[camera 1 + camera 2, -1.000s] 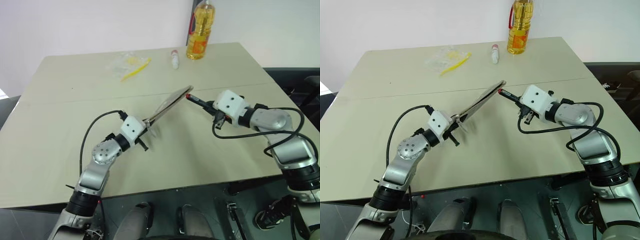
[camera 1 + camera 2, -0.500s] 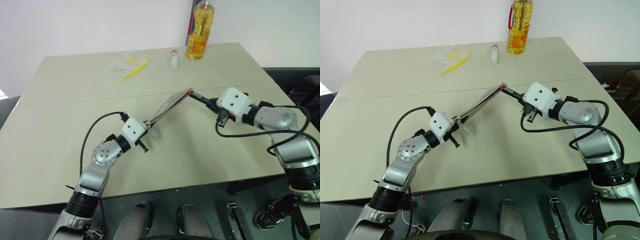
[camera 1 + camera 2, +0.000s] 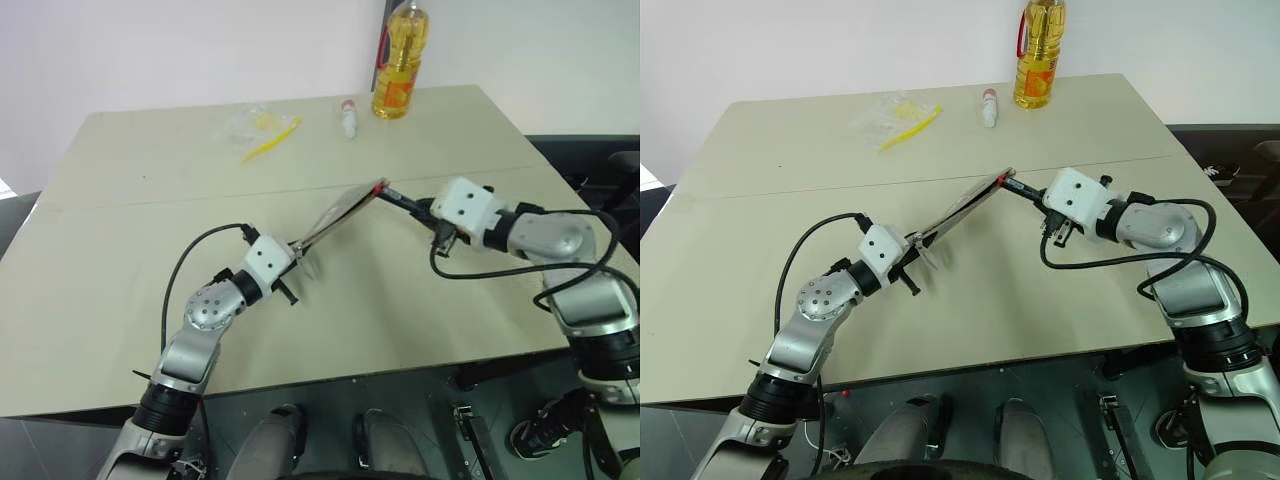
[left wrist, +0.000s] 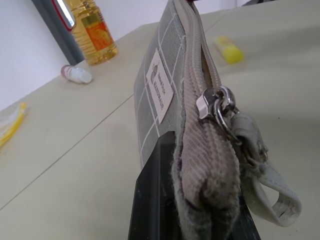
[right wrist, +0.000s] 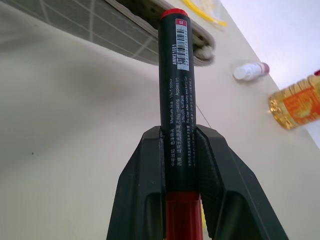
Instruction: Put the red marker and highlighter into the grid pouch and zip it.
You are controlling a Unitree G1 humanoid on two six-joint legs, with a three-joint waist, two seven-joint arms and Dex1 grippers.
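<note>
Grey woven grid pouch (image 4: 155, 85) w/ white lines being pinched by left gripper (image 4: 190, 210), right gripper (image 5: 180, 200) clamping smooth cylindrical red marker (image 5: 176, 90) w/ tip at pouch mouth, stubby yellow highlighter (image 4: 226, 49) lying on matte beige table (image 3: 120, 250).

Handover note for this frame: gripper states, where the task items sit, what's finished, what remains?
Left gripper: shut on the grid pouch, held up off the table, zipper open.
Right gripper: shut on the red marker, its tip at the pouch's far-end opening, not yet inside.
Highlighter: lying on the table beyond the pouch.
Done: pouch and marker picked up.
Left: insert marker, fetch and insert highlighter, zip.
</note>
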